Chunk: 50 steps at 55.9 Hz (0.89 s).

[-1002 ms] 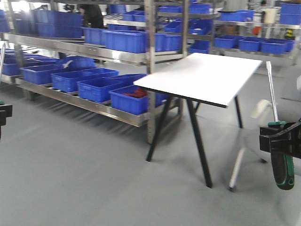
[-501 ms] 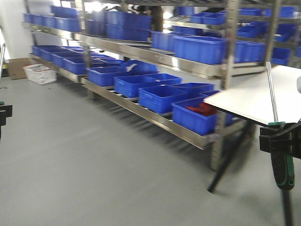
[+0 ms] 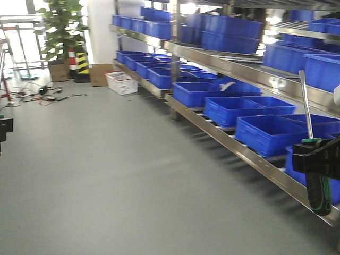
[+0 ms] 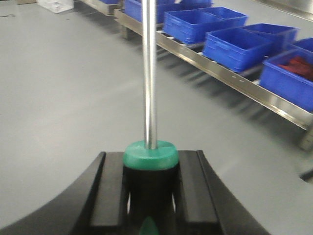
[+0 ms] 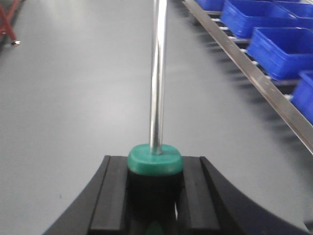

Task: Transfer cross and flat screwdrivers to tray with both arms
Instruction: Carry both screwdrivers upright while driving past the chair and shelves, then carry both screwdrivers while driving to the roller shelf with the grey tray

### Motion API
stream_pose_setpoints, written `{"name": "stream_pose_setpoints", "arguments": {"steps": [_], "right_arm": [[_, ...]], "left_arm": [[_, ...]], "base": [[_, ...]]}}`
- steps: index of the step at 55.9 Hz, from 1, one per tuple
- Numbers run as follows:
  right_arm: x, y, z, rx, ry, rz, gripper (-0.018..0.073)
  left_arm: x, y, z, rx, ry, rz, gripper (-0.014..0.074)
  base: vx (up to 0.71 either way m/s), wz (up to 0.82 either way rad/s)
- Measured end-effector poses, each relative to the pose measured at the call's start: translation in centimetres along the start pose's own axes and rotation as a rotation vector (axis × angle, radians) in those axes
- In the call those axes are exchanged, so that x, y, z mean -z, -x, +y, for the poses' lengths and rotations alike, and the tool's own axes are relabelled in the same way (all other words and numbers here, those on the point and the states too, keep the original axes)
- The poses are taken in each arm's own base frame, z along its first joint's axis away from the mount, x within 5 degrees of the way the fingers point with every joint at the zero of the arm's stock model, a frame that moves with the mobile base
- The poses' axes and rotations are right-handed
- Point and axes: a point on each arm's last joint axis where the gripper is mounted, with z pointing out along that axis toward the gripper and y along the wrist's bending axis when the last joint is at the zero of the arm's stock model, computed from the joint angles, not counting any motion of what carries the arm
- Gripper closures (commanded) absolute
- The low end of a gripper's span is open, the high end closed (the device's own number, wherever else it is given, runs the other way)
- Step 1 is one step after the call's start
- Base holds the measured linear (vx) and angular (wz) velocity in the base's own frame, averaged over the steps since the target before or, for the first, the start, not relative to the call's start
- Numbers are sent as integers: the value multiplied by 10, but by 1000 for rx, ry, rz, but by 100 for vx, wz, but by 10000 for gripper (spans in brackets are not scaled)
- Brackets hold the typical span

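Note:
My left gripper (image 4: 149, 178) is shut on the black handle of a screwdriver (image 4: 149, 78) with a green collar, its steel shaft pointing up and away. In the front view only an edge of this gripper (image 3: 4, 130) shows at far left. My right gripper (image 5: 155, 183) is shut on a like screwdriver (image 5: 157, 73). In the front view that gripper (image 3: 317, 159) is at far right, with the green-and-black handle hanging below it and the shaft (image 3: 304, 103) rising above. Neither tip shows clearly, so I cannot tell cross from flat. The tray is out of view.
Steel shelving with several blue bins (image 3: 265, 130) runs along the right side. A white basket (image 3: 122, 82), a cardboard box (image 3: 99, 74), a striped bollard (image 3: 81, 62) and a potted plant (image 3: 61, 24) stand at the back left. Cables (image 3: 42, 95) lie on the grey floor (image 3: 133, 175).
The whole view has swung left: the white table has passed out of view to the right, and the plant and basket have come into view. Both grippers keep their screwdrivers.

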Motion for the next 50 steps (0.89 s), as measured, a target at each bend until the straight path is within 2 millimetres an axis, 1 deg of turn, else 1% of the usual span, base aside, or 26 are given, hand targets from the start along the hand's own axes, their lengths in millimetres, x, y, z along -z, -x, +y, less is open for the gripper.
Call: {"name": "stream_pose_setpoints", "arguments": {"steps": [20,50], "right_arm": [[0,0,0,-1,1,1,567],[0,0,0,-1,1,4,567]], "left_arm": [[0,0,0,0,0,0,596],[0,0,0,0,0,0,596]], "base": [[62,38],[63,20]]}}
